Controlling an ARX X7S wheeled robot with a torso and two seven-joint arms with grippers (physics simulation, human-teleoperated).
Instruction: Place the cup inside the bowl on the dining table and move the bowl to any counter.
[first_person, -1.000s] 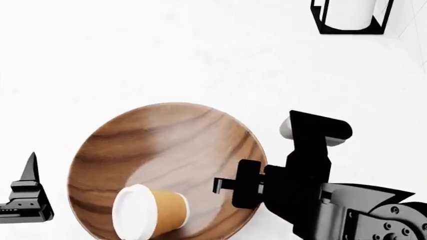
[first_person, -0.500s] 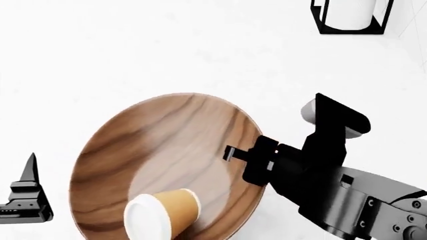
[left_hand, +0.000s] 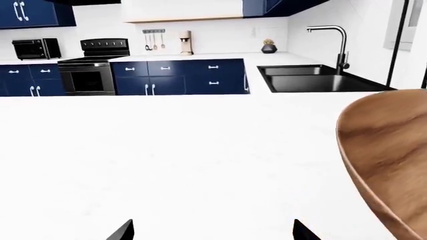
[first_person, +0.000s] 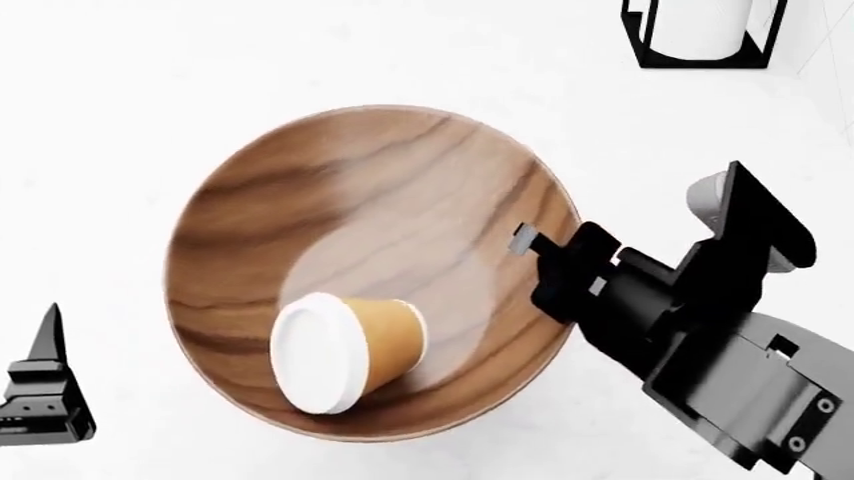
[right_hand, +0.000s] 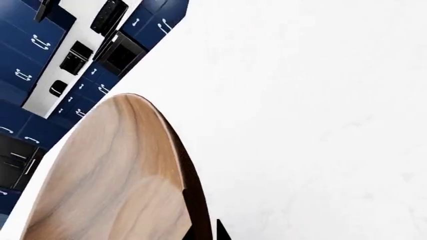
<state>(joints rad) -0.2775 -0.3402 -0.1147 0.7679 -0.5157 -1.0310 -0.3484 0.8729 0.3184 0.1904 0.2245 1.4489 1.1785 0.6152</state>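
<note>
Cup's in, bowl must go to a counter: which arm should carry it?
Right: its claw grips the dark wooden bowl's rim; the left claw sits apart, empty.

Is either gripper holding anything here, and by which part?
The right gripper grips the bowl by its right rim, cup lying inside. The left gripper holds nothing.

Black wire holder (first_person: 699, 35) with white roll — beyond, blue cabinets (left_hand: 179, 77), black oven (left_hand: 87, 72), sink (left_hand: 319, 79) and faucet (left_hand: 337, 42).

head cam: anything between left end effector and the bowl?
Nothing. In the head view only bare white dining table separates the left end effector from the bowl; the cup lies inside it.
</note>
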